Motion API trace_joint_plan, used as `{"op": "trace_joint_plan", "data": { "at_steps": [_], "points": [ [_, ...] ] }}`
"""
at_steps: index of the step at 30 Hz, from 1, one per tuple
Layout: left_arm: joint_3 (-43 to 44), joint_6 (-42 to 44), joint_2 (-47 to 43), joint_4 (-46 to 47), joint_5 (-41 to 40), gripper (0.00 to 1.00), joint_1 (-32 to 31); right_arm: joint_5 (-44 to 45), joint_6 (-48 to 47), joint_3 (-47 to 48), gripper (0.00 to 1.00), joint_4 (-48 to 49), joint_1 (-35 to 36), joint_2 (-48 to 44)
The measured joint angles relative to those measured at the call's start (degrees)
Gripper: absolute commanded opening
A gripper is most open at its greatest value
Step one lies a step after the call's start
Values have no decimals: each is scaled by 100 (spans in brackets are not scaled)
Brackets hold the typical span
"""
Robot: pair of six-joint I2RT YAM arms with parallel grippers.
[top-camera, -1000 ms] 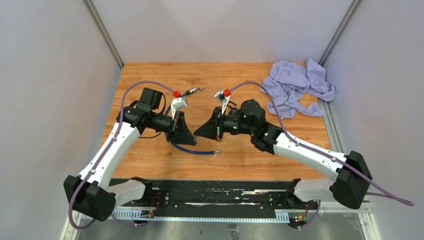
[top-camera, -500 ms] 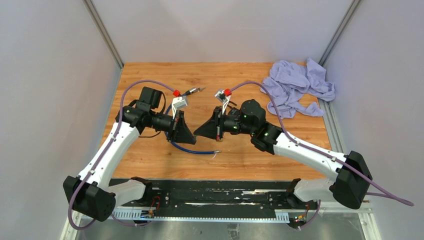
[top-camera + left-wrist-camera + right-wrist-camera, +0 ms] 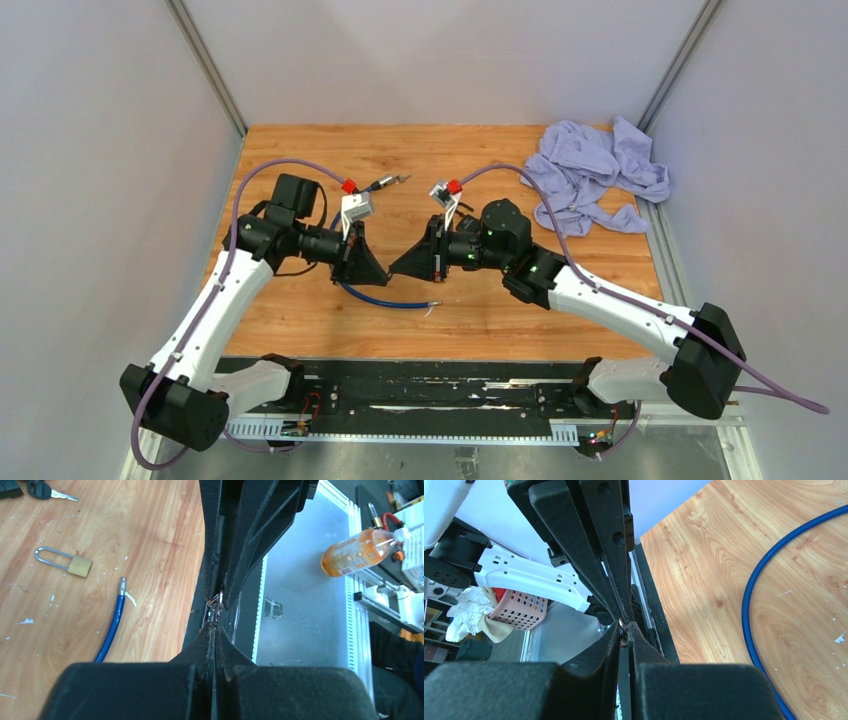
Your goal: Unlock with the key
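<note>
Left arm has drawn its elbow outward and its wrist a touch back since a second ago; right arm unmoved. Left claw [image 3: 382, 273] and right claw [image 3: 396, 268] still meet tip to tip above the tabletop [image 3: 300, 150]. Both are pressed together, each nipping the same small metal ring [image 3: 216, 603] caught between the tips.

Reads as a tug or hand-over of the ring, not yet a turn in the lock. Cannot tell if a key hangs from it.

Padlock [image 3: 67, 563], shackle closed, lies on the wood well off to the left claw's side, just past the end of the blue cable [image 3: 109, 627]. A black-headed key [image 3: 46, 491] lies farther ahead of that claw, same side.

Containers, all off the tabletop:
- bottle [image 3: 357, 552] holding orange liquid
- pink basket [image 3: 519, 612], contents hidden
</note>
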Motion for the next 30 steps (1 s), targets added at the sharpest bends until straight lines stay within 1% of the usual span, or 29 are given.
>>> {"op": "trace_joint_plan", "data": {
  "at_steps": [2, 5, 8, 10, 12, 15, 18, 21, 24, 28, 30],
  "points": [
    [2, -72, 28, 0, 44, 0, -2, 0, -24, 2, 13, -28, 2, -2],
    [9, -205, 109, -2, 114, 0, 0, 4, -94, 11, 18, -142, 26, 0],
    [33, -284, 146, 11, 125, 0, 0, 0, -177, 26, 21, -302, 39, 0],
    [76, -295, 146, 35, 85, 0, -2, 0, -221, 28, 26, -417, 57, 0],
    [87, -275, 133, 72, -7, 0, 0, 0, -297, 50, 31, -555, 79, 0],
    [87, -118, 94, 87, -258, 0, -2, 2, -389, 125, 35, -737, 83, -9],
    [111, 247, 9, 76, -651, 0, -2, 31, -483, 162, 38, -957, 81, -118],
    [302, 892, -98, -17, -1172, 0, -13, 129, -538, 177, 44, -1137, 55, -352],
    [525, 1902, -273, -79, -1827, 0, -195, 199, -538, 177, 47, -1226, -28, -610],
    [533, 3801, -682, -144, -2835, 0, -719, 308, -404, 214, 48, -1250, -271, -802],
    [428, 4955, -933, -155, -3351, 0, -992, 354, -267, 227, 51, -1244, -415, -809]
  ]
}}
